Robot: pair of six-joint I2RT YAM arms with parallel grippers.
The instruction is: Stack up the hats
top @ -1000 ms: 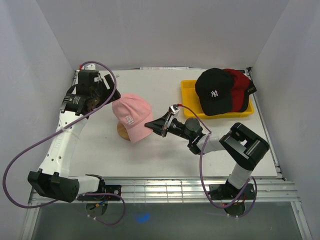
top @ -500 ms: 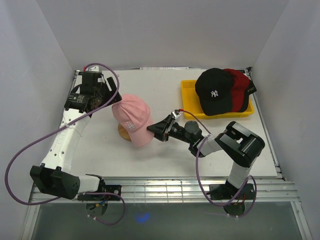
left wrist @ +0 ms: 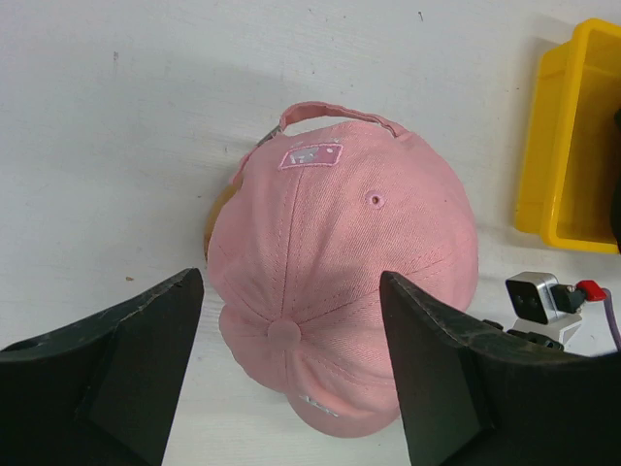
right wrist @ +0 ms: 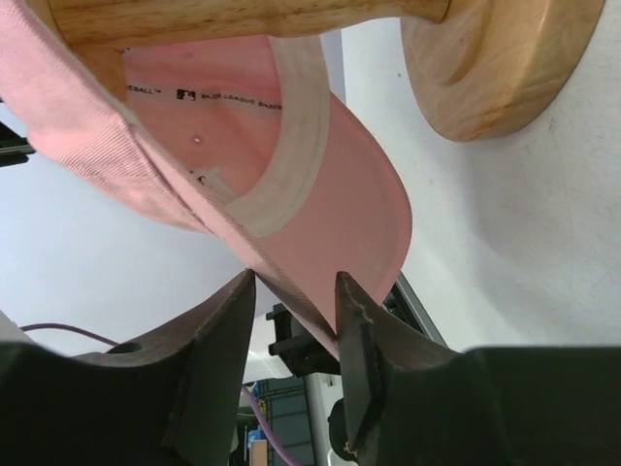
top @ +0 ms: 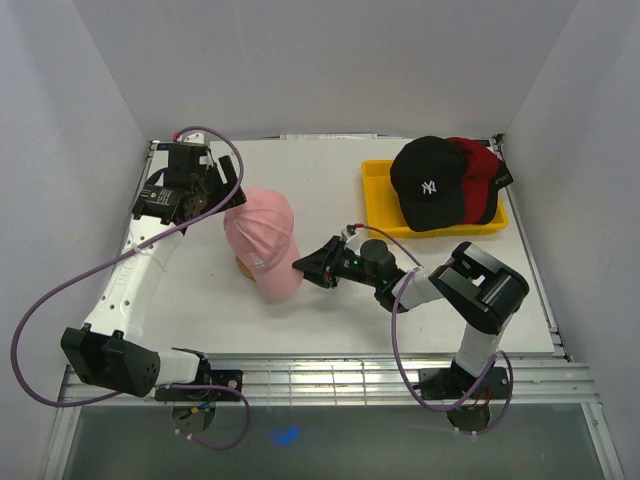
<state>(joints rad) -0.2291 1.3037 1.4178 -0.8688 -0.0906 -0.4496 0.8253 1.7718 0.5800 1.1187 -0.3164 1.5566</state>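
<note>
A pink cap (top: 262, 230) sits over the wooden stand (top: 243, 264) at mid-left, its brim pointing toward the front. My right gripper (top: 303, 266) is part open around the brim's edge; in the right wrist view the pink brim (right wrist: 330, 194) runs between the two fingers (right wrist: 364, 340), under the stand (right wrist: 485, 58). My left gripper (top: 222, 190) is open and empty just behind and above the cap; the left wrist view looks down on the crown (left wrist: 340, 262). A black cap with a white NY logo (top: 428, 183) lies on a red cap (top: 482, 170) in the yellow tray (top: 378, 190).
The yellow tray stands at the back right and also shows in the left wrist view (left wrist: 572, 146). White walls enclose the table on three sides. The right arm's elbow (top: 490, 285) is raised high at the right.
My right gripper has moved down with the brim, pulling the pink cap down and round on the stand. My left gripper has shifted slightly right, closer to the cap's back.
</note>
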